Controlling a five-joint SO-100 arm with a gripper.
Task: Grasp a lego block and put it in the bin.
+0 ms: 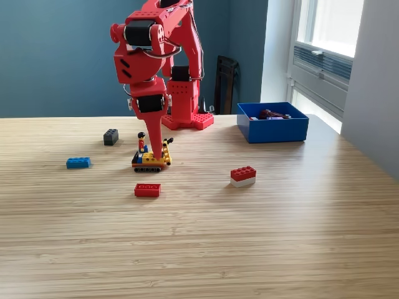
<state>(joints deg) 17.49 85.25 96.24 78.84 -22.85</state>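
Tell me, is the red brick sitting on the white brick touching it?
Touching. The exterior view shows the red brick stacked directly on the white brick, with no gap between them, on the table.

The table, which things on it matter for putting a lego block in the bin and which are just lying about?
For the job:
- gripper, down at the small lego vehicle
- blue bin
- loose blocks: black, blue, red, red-on-white

Lying about:
- dark chair behind the table
- window

No readable text, labels or numbers anywhere.
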